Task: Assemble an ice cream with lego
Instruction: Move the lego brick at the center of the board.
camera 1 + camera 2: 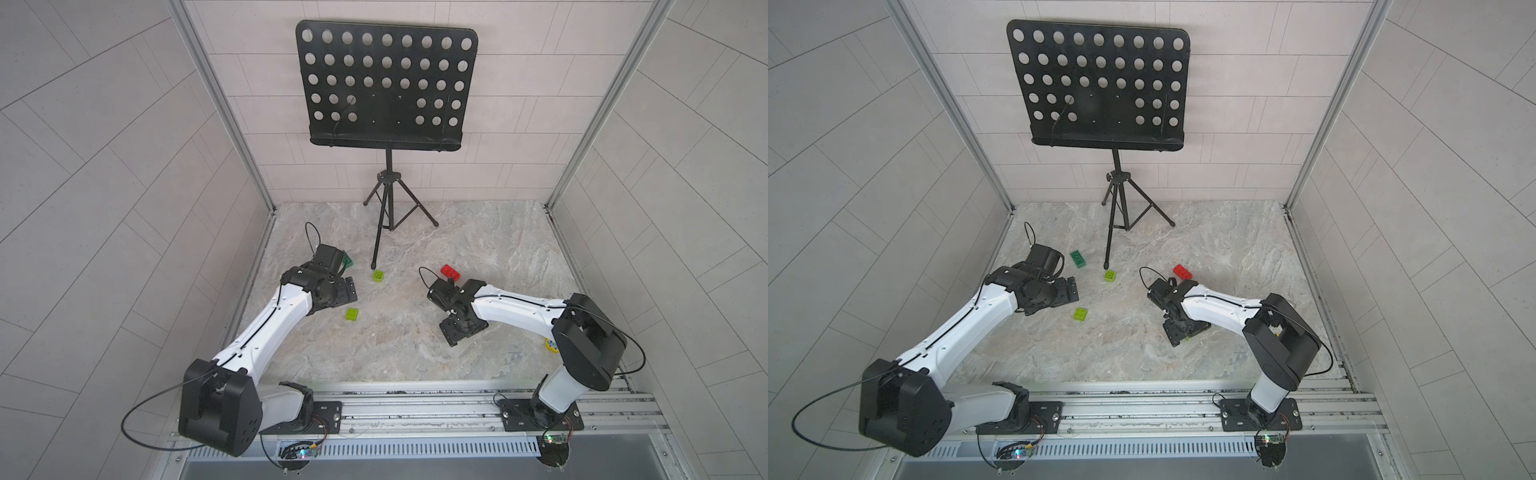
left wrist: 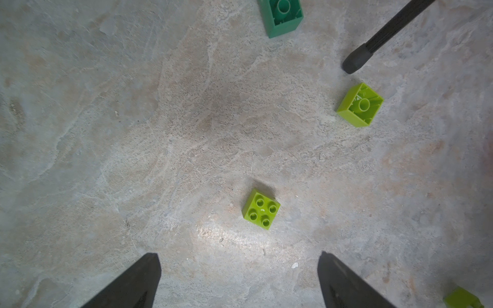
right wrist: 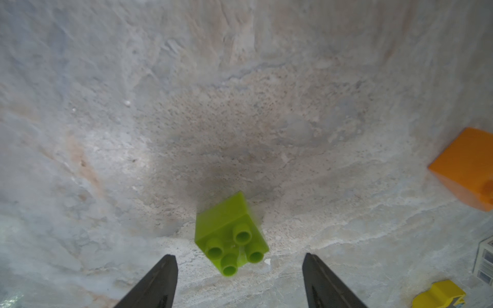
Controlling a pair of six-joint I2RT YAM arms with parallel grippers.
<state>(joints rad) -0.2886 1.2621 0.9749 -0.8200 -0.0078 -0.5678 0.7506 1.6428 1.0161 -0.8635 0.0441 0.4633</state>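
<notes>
My left gripper (image 2: 238,262) hangs open over the marble table, nothing between its fingers. Just ahead of it a lime-green lego square (image 2: 261,208) lies studs up. Farther on, a second lime square (image 2: 360,104) and a dark green brick (image 2: 282,16) lie hollow side up. Both top views show these bricks (image 1: 352,313) (image 1: 1110,276) (image 1: 1078,258). My right gripper (image 3: 240,262) is open too, and a third lime square (image 3: 230,234) sits tilted just beyond its fingertips, untouched. An orange piece (image 3: 466,168) lies off to one side. The red brick (image 1: 451,272) rests behind the right wrist. No assembled ice cream shows.
A black music stand (image 1: 386,83) stands at the back, one tripod foot (image 1: 374,266) planted close to the hollow-side-up lime square. A yellow round object (image 1: 551,345) and a white printed card (image 3: 485,261) lie by the right arm. Metal rails (image 1: 415,407) run along the front edge.
</notes>
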